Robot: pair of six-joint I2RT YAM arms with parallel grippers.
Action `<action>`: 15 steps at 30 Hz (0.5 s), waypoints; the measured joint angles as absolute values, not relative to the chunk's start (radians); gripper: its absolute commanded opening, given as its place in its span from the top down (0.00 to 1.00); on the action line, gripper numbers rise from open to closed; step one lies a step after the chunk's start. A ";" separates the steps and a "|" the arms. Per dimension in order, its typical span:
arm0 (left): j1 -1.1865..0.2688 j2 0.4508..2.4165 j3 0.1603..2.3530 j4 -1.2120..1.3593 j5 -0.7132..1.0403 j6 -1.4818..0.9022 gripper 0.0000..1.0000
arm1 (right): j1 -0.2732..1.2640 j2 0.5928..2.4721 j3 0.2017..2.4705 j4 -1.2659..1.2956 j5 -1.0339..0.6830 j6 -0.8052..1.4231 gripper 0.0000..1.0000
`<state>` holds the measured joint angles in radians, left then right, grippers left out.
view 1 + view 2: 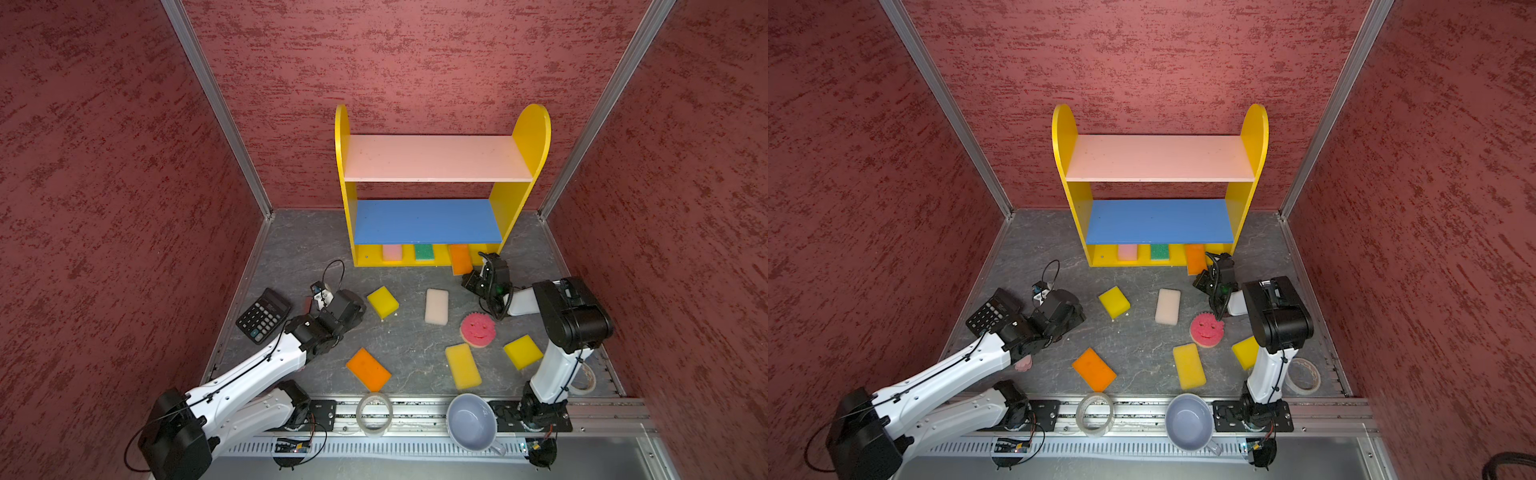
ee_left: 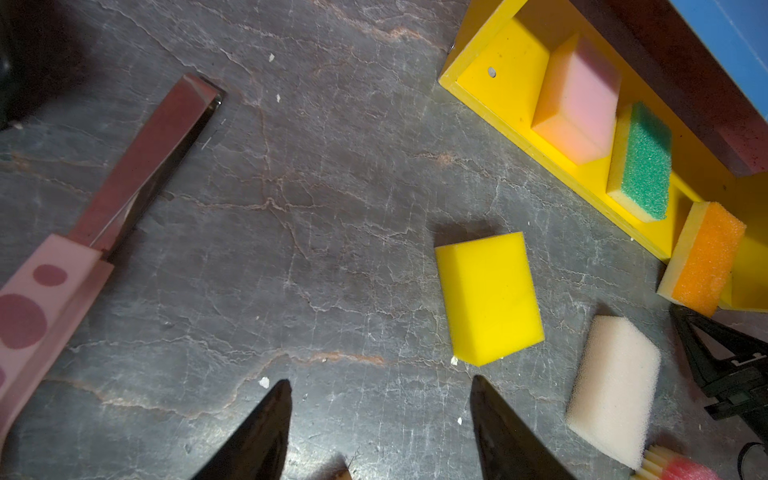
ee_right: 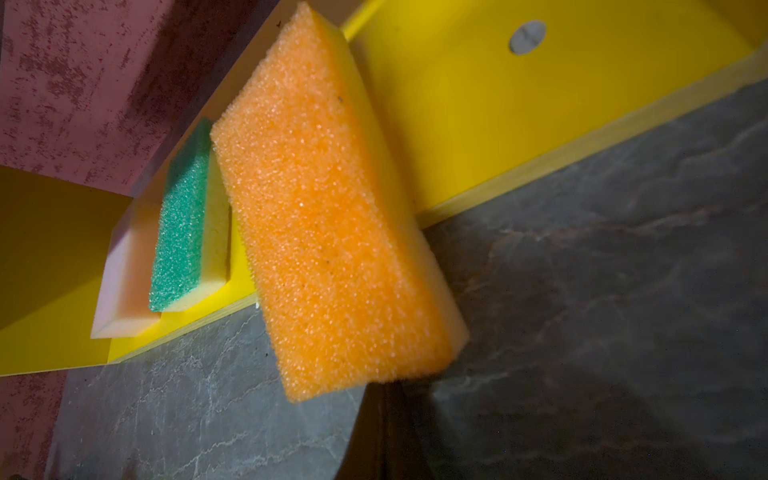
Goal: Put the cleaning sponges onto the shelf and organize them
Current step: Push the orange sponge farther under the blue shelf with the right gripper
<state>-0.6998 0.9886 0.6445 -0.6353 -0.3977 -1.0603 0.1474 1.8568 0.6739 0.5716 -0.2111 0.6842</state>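
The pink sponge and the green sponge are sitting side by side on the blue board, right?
Not quite. The pink sponge and the green sponge do sit side by side, but on the yellow base, underneath the blue board, not on it. The left wrist view shows this most clearly, and both top views agree.

Left gripper (image 2: 380,419) jaws apart, hovering low, right gripper (image 1: 483,257) closed, arm stretched forward
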 measured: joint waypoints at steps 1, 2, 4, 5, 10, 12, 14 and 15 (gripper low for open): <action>-0.700 0.991 0.645 -0.635 -0.398 -1.060 0.32 | 0.146 1.862 0.674 0.584 -0.215 0.687 1.00; -0.699 0.994 0.646 -0.635 -0.398 -1.060 0.32 | 0.146 1.868 0.674 0.596 -0.220 0.693 1.00; -0.698 0.998 0.647 -0.635 -0.397 -1.060 0.32 | 0.145 1.877 0.674 0.616 -0.225 0.701 1.00; -0.697 1.000 0.647 -0.635 -0.397 -1.060 0.32 | 0.145 1.882 0.674 0.625 -0.226 0.706 1.00; -0.696 1.014 0.650 -0.635 -0.395 -1.060 0.32 | 0.141 1.914 0.674 0.691 -0.245 0.735 1.00; -0.696 1.024 0.657 -0.635 -0.392 -1.058 0.32 | 0.140 1.928 0.674 0.722 -0.254 0.748 1.00; -0.695 1.033 0.666 -0.635 -0.390 -1.057 0.32 | 0.140 1.938 0.674 0.745 -0.260 0.757 1.00; -0.695 1.037 0.671 -0.635 -0.390 -1.057 0.32 | 0.140 1.942 0.674 0.756 -0.262 0.760 1.00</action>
<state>-0.6952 1.0367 0.6712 -0.6350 -0.3901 -1.0569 0.1402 1.9419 0.6739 0.7559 -0.2615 0.7605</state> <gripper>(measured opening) 0.681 0.041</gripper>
